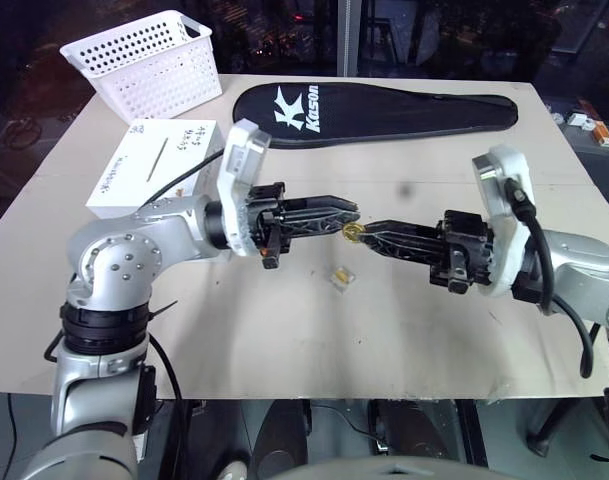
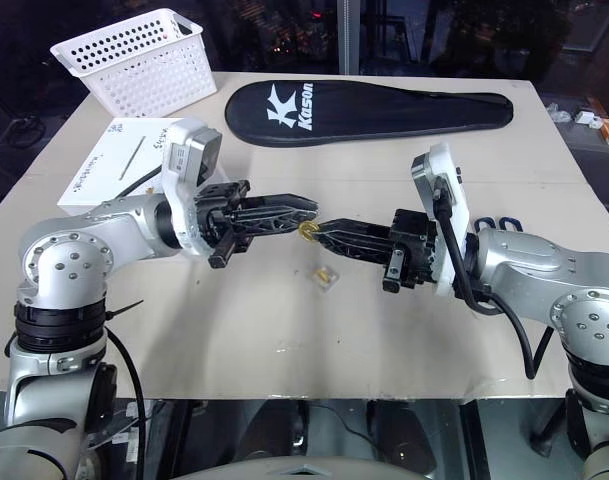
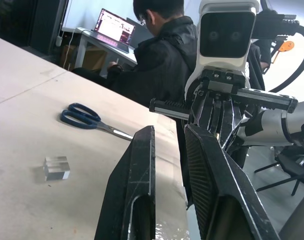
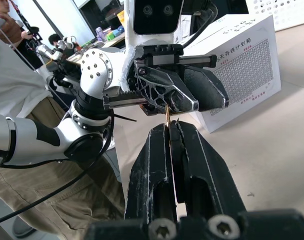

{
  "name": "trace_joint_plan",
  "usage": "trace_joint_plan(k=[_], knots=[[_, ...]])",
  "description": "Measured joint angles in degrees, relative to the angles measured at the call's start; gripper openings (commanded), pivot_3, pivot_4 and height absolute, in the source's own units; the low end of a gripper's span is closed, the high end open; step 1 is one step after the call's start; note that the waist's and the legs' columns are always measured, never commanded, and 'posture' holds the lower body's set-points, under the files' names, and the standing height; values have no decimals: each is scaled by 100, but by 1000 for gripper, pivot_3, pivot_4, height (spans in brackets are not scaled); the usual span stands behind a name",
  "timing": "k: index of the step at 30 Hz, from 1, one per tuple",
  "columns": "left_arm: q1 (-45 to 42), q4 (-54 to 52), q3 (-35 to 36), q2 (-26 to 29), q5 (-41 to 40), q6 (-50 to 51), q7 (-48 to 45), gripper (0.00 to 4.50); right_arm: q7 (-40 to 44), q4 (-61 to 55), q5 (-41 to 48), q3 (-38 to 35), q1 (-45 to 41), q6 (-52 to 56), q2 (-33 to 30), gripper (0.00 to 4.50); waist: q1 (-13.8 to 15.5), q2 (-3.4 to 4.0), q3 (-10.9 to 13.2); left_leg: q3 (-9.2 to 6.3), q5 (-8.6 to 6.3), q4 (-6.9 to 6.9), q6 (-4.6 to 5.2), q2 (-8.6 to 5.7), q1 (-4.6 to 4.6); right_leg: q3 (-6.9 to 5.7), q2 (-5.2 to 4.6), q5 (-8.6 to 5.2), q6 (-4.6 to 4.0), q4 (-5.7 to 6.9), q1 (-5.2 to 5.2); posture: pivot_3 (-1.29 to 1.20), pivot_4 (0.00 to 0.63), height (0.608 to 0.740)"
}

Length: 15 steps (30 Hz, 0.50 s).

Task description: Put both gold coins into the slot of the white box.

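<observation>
A thin, shiny gold coin (image 1: 352, 232) is pinched edge-on at the tips of the right gripper (image 1: 369, 231), whose two black, ribbed fingers are pressed together on it above the table's middle; the left gripper (image 1: 350, 212) is levelled toward it from the left, its latticed black fingers (image 3: 137, 200) held slightly apart with the tips just beside the coin, and whether they touch it cannot be told. Just nearer than the meeting tips, a small clear plastic block (image 1: 339, 277) with a gold glint is seen lying on the matte beige tabletop (image 1: 314, 350); whether that glint is the second coin cannot be told. At the far left, the white box (image 1: 154, 166) is seen, an oblong cardboard carton with black handwriting and a thin straight dark slot (image 1: 158, 159) across its upper face; a perforated white plastic basket (image 1: 149, 62) stands beyond it. A long black racket cover (image 1: 374, 111) with white lettering is laid along the far edge; blue-handled scissors (image 3: 87, 118) rest flat on the right side, and a seated person (image 3: 161, 55) in dark clothing is visible beyond the table.
</observation>
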Motion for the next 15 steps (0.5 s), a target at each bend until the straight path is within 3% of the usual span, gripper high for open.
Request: trace_joint_plan(k=[15], knots=[[-154, 2, 15, -66, -231, 261, 59, 939, 603, 119, -482, -294, 604, -70, -393, 0, -1, -2, 1, -3, 0, 0, 0, 0, -2, -3, 1, 0, 0, -1, 0, 0, 150, 740]])
